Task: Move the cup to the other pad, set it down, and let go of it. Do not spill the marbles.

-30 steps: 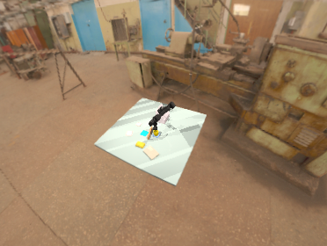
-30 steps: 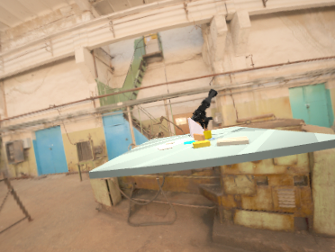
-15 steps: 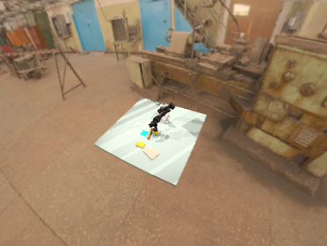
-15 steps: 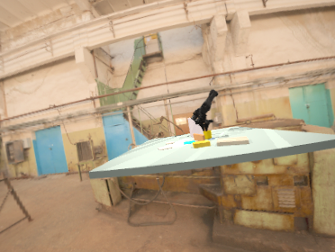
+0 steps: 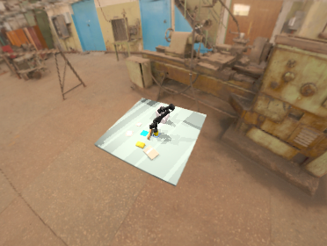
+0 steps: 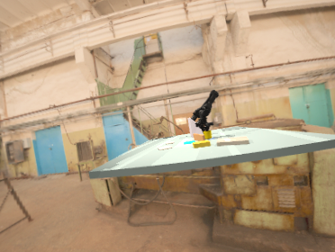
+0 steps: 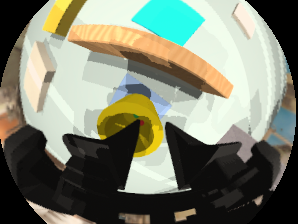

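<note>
The yellow cup [image 5: 156, 133] [image 6: 207, 134] [image 7: 156, 111] stands upright over the blue pad [image 7: 119, 91]. A red marble [image 7: 142, 123] and a bit of green show inside it; other contents are hidden. The cyan pad [image 5: 144, 133] [image 6: 188, 142] [image 7: 170, 21] lies bare beyond a wooden plank. My gripper [image 7: 154, 123] is partly open with nothing held. In the wrist view its left fingertip overlaps the cup's mouth and its right fingertip is just right of the cup. Whether a finger touches the cup cannot be told.
The upright wooden plank [image 5: 149, 134] [image 6: 197, 136] [image 7: 150, 52] stands between the two pads. A yellow block [image 5: 140, 144] [image 6: 201, 144] [image 7: 65, 16] and a beige slab [image 5: 151, 153] [image 6: 232, 141] [image 7: 38, 77] lie off to one side. Small pale pieces [image 5: 129, 133] [image 7: 243, 20] lie past the cyan pad.
</note>
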Tool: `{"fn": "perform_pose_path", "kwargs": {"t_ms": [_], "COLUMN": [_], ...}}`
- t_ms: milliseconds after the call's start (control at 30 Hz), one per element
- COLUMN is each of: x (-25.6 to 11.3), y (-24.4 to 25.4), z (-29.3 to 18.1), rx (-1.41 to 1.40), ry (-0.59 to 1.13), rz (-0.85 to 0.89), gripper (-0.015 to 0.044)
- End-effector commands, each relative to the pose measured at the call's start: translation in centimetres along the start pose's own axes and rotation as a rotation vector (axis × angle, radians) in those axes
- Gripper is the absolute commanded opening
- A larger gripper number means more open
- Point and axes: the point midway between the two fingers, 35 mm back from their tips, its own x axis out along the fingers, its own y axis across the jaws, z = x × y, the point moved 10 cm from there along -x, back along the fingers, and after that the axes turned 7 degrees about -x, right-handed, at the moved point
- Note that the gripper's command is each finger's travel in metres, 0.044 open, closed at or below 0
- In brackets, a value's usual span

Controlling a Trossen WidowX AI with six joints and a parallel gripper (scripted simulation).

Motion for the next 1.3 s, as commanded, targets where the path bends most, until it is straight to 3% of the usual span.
{"fn": "perform_pose_path", "kwargs": {"t_ms": [0, 267, 1100, 1267], "x": [0.92, 1.03, 0.85, 0.11], "y": [-0.31, -0.32, -0.18, -0.1], "z": [-0.12, -0.14, -0.1, 0.02], "rx": [0.009, 0.009, 0.003, 0.003], "ry": [0.008, 0.008, 0.004, 0.002], "rz": [-0.005, -0.005, -0.003, -0.005], "gripper": [0.0166, 0.0166, 0.0, 0.0]}}
